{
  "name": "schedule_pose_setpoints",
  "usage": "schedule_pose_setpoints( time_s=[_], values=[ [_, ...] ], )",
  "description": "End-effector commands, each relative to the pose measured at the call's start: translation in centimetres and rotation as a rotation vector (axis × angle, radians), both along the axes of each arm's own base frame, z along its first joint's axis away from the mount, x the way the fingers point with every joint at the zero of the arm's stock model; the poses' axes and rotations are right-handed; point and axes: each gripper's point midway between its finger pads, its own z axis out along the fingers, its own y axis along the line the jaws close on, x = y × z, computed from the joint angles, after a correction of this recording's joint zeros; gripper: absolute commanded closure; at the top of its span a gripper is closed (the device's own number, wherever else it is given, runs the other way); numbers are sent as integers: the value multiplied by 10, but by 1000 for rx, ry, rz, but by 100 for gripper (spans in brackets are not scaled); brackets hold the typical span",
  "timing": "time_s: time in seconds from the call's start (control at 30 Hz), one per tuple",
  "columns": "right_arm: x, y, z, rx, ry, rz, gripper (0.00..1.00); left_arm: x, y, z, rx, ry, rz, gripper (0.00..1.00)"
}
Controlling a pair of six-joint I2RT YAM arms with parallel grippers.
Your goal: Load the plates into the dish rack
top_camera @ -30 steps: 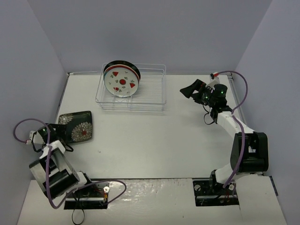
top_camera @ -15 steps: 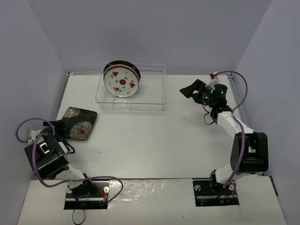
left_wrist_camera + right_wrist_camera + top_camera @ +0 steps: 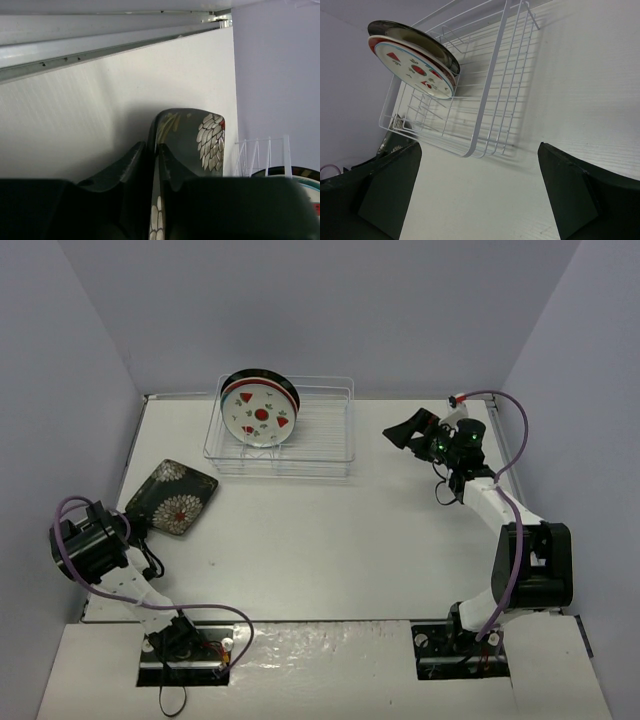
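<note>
- Where the top camera looks down, the rectangular white wire dish rack stands at the far middle of the white table.
- Three plates stand on edge at the rack's left end. The round black-rimmed plate is rearmost, the round red-and-teal plate is in the middle, and the round white plate with red spots is in front.
- The rounded-square black plate with white floral pattern is at the table's left side, close to the rack's front-left corner. The left gripper meets its near corner. Whether the plate is clear of the table cannot be told.
- The right gripper hovers to the right of the rack.
- Left wrist view: the left gripper is clamped on the floral plate's rim, with one finger on each face. The plate appears nearly edge-on. Rack wires show at the right edge.
- Right wrist view: the right gripper is spread wide and holds nothing. The rack lies ahead of it, with the three plates leaning at its far-left end.
</note>
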Motion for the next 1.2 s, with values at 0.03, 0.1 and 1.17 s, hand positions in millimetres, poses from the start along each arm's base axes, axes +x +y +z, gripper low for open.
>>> schedule_pose_setpoints(
  time_s=[0.03,0.1,1.17],
  values=[
    [-2,-1,46,2,-151,14,0,-16,-28,-34,-110,110,-68,100],
    [-2,-1,47,1,-153,14,0,-16,-27,-29,-98,100,-65,100],
    [-8,-26,53,8,-172,-32,0,-48,3,280,489,106,10,100]
  ],
)
